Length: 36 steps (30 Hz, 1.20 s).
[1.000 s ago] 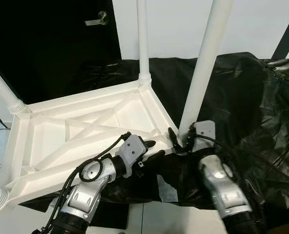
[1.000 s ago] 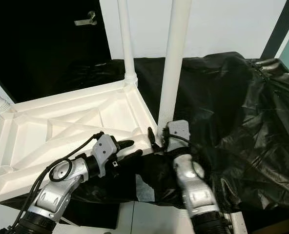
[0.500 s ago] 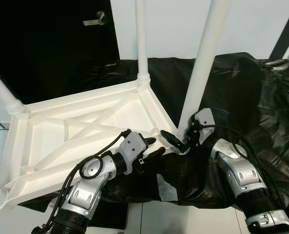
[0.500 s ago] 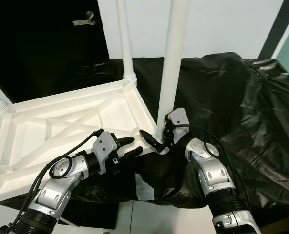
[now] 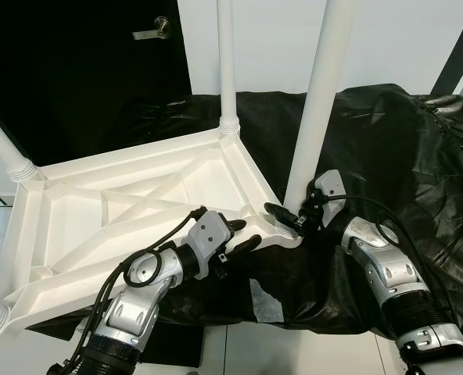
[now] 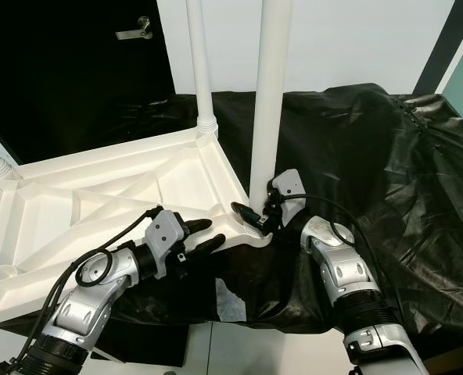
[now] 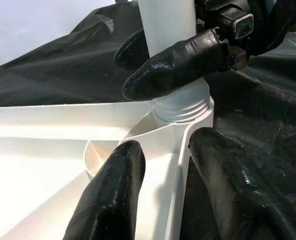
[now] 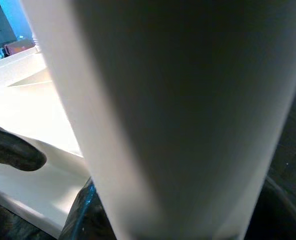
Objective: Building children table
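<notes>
Tabletop [image 5: 138, 205], white and upside down, lies at my 10 o'clock on black sheeting [image 5: 388, 148]. Right gripper [image 5: 288, 220] clamps the near leg [image 5: 314, 117] at its base; left gripper [image 5: 243, 237] straddles that corner's rim, fingers spread. Dark door [image 5: 83, 62] at 11.

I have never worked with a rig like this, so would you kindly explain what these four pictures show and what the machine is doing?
This is a humanoid robot with two silver arms, each ending in a black two-fingered claw. The two wide pictures come from the cameras in its head, looking down. The two close-ups come from cameras on its wrists.

A white children's table lies upside down on black plastic sheeting, its legs pointing up. The right claw is closed around the base of the near leg, where it joins the table's corner. The left claw is open, straddling the table's edge just beside that corner. The wrist pictures show that leg close up.
</notes>
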{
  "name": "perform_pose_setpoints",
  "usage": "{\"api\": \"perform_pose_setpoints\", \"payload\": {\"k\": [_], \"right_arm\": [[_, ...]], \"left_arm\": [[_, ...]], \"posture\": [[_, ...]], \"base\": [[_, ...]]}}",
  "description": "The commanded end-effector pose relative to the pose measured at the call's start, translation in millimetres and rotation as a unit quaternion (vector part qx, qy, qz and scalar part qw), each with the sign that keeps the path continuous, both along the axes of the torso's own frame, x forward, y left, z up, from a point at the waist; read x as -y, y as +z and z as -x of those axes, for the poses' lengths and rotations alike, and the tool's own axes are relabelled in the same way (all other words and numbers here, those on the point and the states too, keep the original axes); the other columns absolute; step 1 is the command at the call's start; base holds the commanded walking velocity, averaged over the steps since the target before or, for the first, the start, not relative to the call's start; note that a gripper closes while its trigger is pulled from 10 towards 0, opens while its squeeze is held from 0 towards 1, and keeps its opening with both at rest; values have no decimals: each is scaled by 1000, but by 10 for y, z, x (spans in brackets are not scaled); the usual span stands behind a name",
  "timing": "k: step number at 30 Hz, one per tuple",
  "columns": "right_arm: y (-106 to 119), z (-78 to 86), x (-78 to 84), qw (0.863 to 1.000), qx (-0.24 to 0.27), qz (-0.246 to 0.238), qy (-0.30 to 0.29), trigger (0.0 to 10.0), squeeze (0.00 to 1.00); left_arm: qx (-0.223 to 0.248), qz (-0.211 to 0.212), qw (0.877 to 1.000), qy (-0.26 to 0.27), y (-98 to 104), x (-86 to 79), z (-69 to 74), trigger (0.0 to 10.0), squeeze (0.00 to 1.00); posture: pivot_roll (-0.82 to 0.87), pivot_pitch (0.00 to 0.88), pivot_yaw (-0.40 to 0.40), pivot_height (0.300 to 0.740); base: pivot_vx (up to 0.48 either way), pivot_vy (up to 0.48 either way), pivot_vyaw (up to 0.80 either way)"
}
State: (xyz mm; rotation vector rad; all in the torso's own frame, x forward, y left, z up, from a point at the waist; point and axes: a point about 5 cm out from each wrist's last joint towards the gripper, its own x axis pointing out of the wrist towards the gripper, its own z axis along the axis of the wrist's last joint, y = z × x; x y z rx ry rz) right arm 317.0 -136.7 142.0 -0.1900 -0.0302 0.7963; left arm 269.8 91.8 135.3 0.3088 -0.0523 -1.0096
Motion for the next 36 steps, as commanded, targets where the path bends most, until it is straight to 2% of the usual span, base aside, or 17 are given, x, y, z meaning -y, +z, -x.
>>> {"api": "perform_pose_setpoints", "payload": {"k": [1, 2, 3, 7, 9, 14, 15, 16, 17, 19, 20, 23, 24, 26, 33, 36], "right_arm": [[-169, 70, -19, 999, -38, 7, 5, 3569, 0], [-184, 71, 5, 999, -43, 2, -13, 10000, 0], [-204, 78, 18, 999, -45, 5, -31, 10000, 0], [-219, 79, 24, 998, -45, 7, -41, 10000, 0], [-306, 107, -5, 994, -52, 12, -99, 10000, 0], [-368, 152, -51, 988, -56, 10, -141, 10000, 0], [-403, 173, -69, 982, -63, 1, -178, 10000, 0], [-444, 216, -97, 967, -68, -15, -245, 10000, 0], [-444, 216, -97, 967, -68, -15, -245, 10000, 0], [-447, 244, -113, 955, -66, -26, -288, 10000, 0], [-447, 244, -113, 955, -66, -26, -288, 10000, 0], [-426, 285, -150, 935, -54, -39, -348, 10000, 0], [-426, 285, -150, 935, -54, -39, -348, 10000, 0], [-413, 328, -199, 919, -53, -57, -388, 10000, 0], [-373, 351, -258, 915, -51, -67, -394, 10000, 0], [-350, 348, -274, 918, -45, -70, -387, 10000, 0]], "left_arm": [[3, -3, 1000, 14, -4, -22, -11, 10000, 0], [3, -3, 1000, 11, -1, -14, -16, 10000, 0], [4, -4, 1000, 9, 1, -6, -22, 10000, 0], [4, -4, 1000, 7, 1, -1, -25, 10000, 0], [1, -5, 1000, 2, -10, 16, -21, 10000, 0], [-2, -6, 1000, -3, -23, 29, -7, 10000, 0], [-3, -6, 1000, -5, -28, 33, 1, 10000, 0], [-4, -7, 1000, -6, -34, 31, 11, 10000, 0], [-4, -7, 1000, -6, -34, 31, 11, 10000, 0], [-5, -7, 1000, -7, -39, 31, 15, 10000, 0], [-5, -7, 1000, -7, -39, 31, 15, 10000, 0], [-6, -8, 1000, -8, -45, 30, 24, 10000, 0], [-6, -8, 1000, -8, -45, 30, 24, 10000, 0], [-6, -9, 1000, -9, -48, 25, 32, 10000, 0], [-8, -9, 1000, -10, -58, 28, 47, 10000, 0], [-9, -10, 1000, -12, -64, 31, 52, 10000, 0]], "posture": [[-19, 0, 34, 740], [-27, 0, 38, 740], [-32, 0, 41, 740], [-32, 0, 41, 740], [-46, 0, 52, 740], [-47, 0, 52, 740], [-46, 0, 52, 740], [-48, 0, 54, 740], [-48, 0, 54, 740], [-48, 0, 53, 740], [-48, 0, 53, 740], [-43, 0, 49, 740], [-43, 0, 49, 740], [-37, 0, 46, 740], [-40, 0, 45, 740], [-38, 0, 42, 740]], "base": [[0, 0, 0], [0, 0, 0], [0, 0, 0], [0, 0, 0], [0, 0, 0], [0, 0, 0], [0, 0, 0], [0, 0, 0], [0, 0, 0], [0, 0, 0], [0, 0, 0], [0, 0, 0], [0, 0, 0], [0, 0, 0], [0, 0, 0], [0, 0, 0]]}}
